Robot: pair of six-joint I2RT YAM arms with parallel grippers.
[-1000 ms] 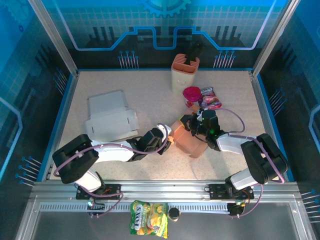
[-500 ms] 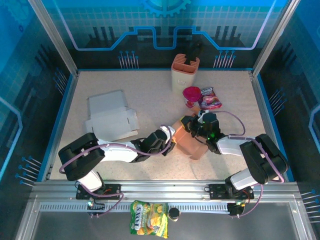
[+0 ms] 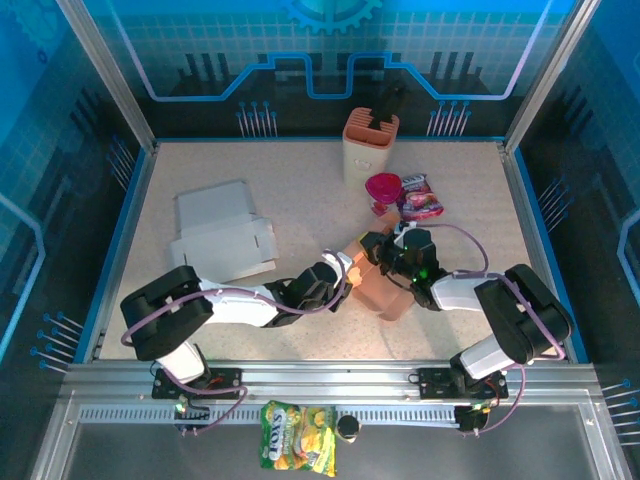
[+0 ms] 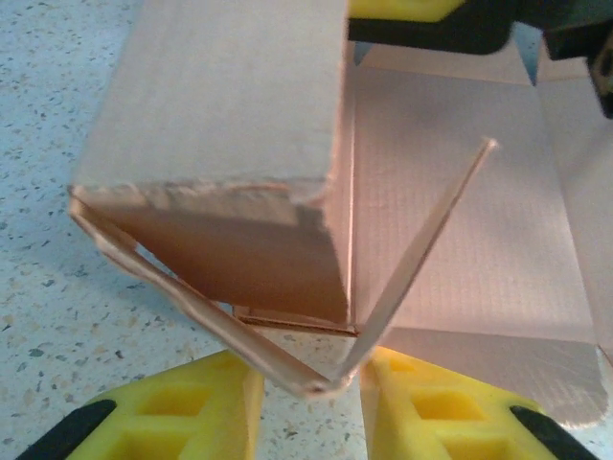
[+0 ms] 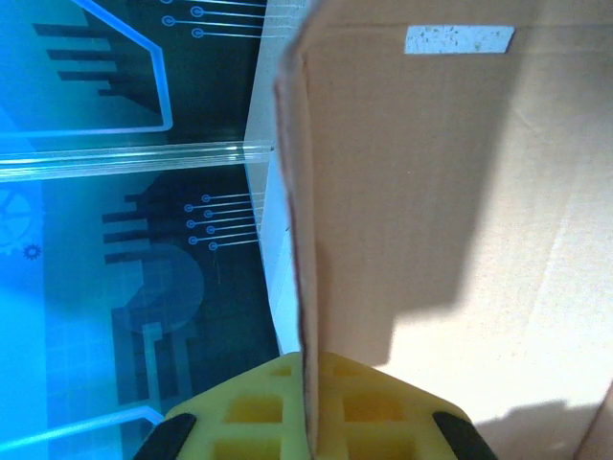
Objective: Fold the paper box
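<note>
Tucking thin side flap (image 4: 412,259) of brown cardboard box (image 3: 388,288), on speckled table (image 3: 300,200) between arms. Right gripper (image 5: 308,374) clamped on box wall: use as anchor. Left gripper (image 4: 305,362) astride flap's folded corner (cannot tell if pinching). Press along crease, avoid crushing.

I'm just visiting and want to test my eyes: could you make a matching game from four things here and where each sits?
1 brown paper box
2 flat white cardboard
3 beige holder
4 yellow snack bag

A far edge of the table
B near side of the metal rail, off the table
C mid-table, partly folded
D left part of the table

Pairs: 1-C, 2-D, 3-A, 4-B
</note>
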